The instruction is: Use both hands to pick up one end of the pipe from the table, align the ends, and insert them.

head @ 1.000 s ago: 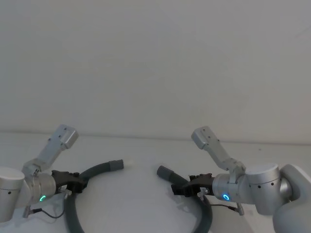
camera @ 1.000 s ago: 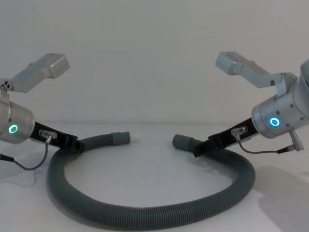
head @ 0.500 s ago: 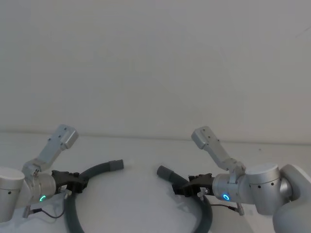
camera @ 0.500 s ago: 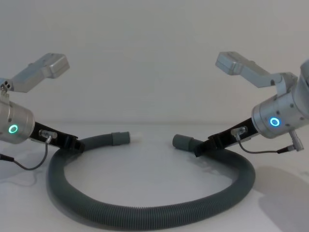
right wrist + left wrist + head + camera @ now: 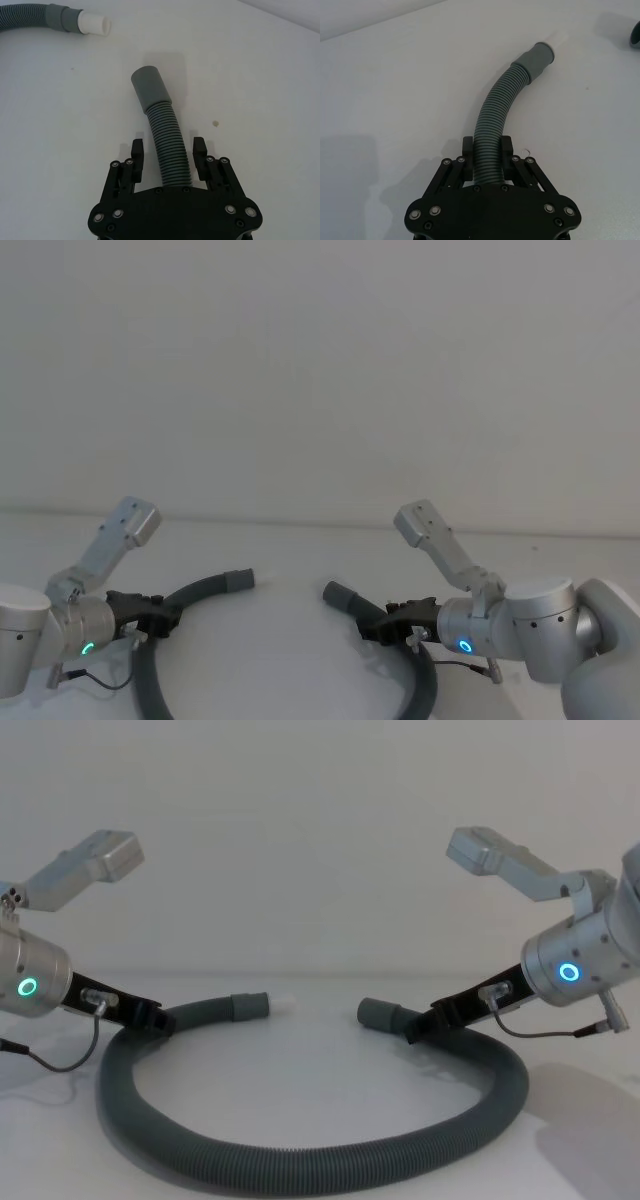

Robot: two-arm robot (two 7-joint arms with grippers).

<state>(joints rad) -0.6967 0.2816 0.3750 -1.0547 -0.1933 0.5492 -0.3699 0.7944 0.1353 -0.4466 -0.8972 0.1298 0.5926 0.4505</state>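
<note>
Squareness matters: the right pincer (image 5: 170, 147), jaws wide astride the pipe (image 5: 300, 1160) behind the hollow cuff (image 5: 149, 86), should close centred, like the left pincer (image 5: 486, 150) that clamps its side.

Free middle, walled on three sides.
Bare matte white table (image 5: 315, 1060) is left between the white-tipped grey cuff (image 5: 252, 1004) on the left and the plain hollow grey cuff (image 5: 378, 1014) on the right; passage is barred left, right and near by the dark grey corrugated hose (image 5: 300, 1163) loop.
</note>
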